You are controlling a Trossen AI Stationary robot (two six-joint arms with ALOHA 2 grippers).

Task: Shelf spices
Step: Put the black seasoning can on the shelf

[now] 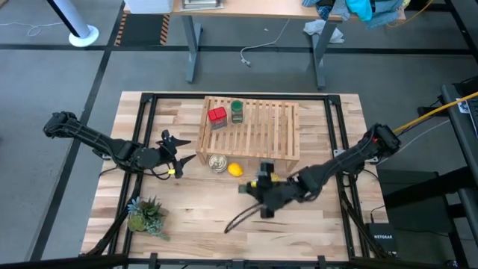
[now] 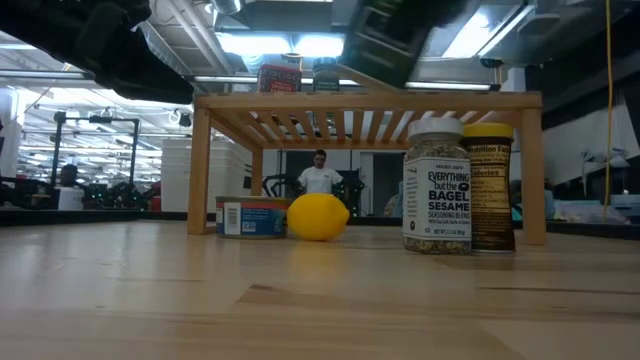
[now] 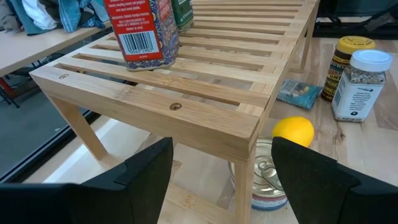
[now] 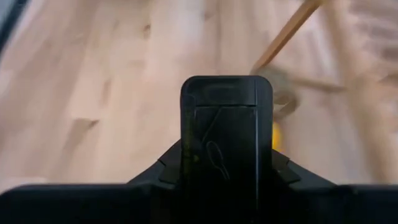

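Observation:
The light-wood slatted shelf [image 1: 254, 127] stands at the table's far middle. On its left part stand a red tin [image 1: 217, 115] and a green-lidded jar [image 1: 237, 110]. A white-lidded jar [image 2: 437, 186] and a yellow-lidded jar [image 2: 490, 186] stand on the table by the shelf's near right leg. My right gripper [image 1: 255, 190] is near the table's middle, shut on a dark grey tin [image 4: 226, 143] that is raised above the table [image 2: 385, 40]. My left gripper [image 3: 217, 168] stands open, left of the shelf and level with its near left corner. My right gripper pinches the dark grey tin between its two fingers [image 4: 169, 167], one on each broad face, at the end nearest the wrist. The fingers slant down from the table's right. The tin is lifted clear and tilted in the low view.
A silver round tin [image 1: 217, 163] and a lemon [image 1: 234, 169] lie by the shelf's near edge. A flat blue packet [image 3: 300, 93] lies by the shelf's near edge. A small potted plant [image 1: 144, 213] stands at the near left. The near middle of the wooden table [image 1: 194, 224] is bare.

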